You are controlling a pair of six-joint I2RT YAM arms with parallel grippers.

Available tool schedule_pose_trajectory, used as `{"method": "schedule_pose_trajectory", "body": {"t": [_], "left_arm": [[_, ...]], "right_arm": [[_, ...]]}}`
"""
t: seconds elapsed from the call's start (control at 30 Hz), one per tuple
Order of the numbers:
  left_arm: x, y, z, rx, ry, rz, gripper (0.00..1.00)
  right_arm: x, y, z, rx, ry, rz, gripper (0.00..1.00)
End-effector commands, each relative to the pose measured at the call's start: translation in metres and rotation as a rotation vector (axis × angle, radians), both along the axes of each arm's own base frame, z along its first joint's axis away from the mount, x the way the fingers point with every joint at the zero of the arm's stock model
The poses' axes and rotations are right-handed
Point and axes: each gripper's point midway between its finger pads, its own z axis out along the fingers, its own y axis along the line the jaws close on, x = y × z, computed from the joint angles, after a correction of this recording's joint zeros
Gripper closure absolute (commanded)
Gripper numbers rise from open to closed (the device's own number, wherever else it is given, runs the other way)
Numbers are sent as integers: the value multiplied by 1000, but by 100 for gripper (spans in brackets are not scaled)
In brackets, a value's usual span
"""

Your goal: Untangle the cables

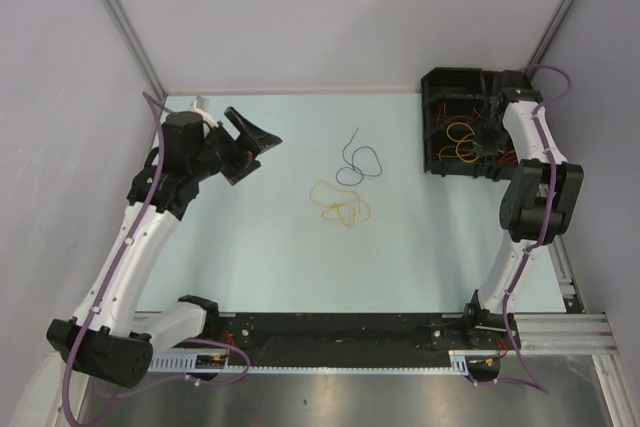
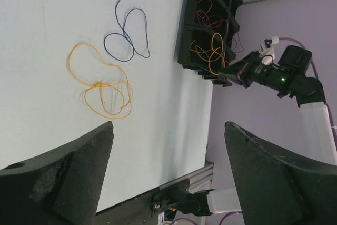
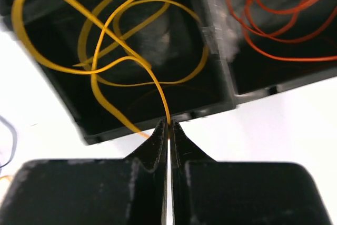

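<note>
Now we're over at the black bin (image 1: 440,82) in the far right corner, and the right gripper (image 3: 169,125) has its jaws pressed together on a yellow cable (image 3: 97,90). From the right wrist view we see the strand rise straight out of the pinched tips, then loop and cross itself inside one compartment of the bin. The fingertips sit just outside that compartment's near wall, at its rim. In the compartment beside it lie the red cables (image 3: 258,27), curled and apart from the tips.

Across the table, the left gripper (image 2: 168,125) hangs with its jaws spread wide and nothing between them. It is raised above the far left part of the surface. Out past it, around the middle of the table (image 1: 250,257), we've got two cables lying flat. A loose yellow cable (image 1: 340,205) is coiled in several loops, and a dark blue cable (image 1: 355,162) lies just beyond it, on the far side. The two look close together; whether they touch we cannot tell. Both are well apart from either gripper.

The tabletop is a pale blue sheet. Plain lilac-grey walls (image 1: 300,17) close it in on the left, back and right, with metal posts in the two far corners. A black and aluminium rail runs along the near edge, where both arms are bolted.
</note>
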Motion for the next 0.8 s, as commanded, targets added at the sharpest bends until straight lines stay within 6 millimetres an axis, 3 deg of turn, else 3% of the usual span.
{"method": "schedule_pose_trajectory", "body": {"t": [0.0,0.27,0.37,0.4,0.57,0.77], "left_arm": [[4,-11,31,-41,-77,-22,9],[-6,-11,28,-34,-70,-18,9],[-11,-8,28,-35,-69,-9,9],[-13,-7,27,-34,-62,-8,9],[-20,-4,28,-31,-59,3,9],[-30,1,28,-34,-54,17,9]], "right_arm": [[-11,-3,-6,6,23,-27,100],[-9,-14,-27,8,68,-60,100],[4,-19,-21,31,46,-80,100],[14,-20,-8,35,15,-81,100],[37,-22,13,58,-59,-87,100],[47,-22,3,78,-33,-94,97]]}}
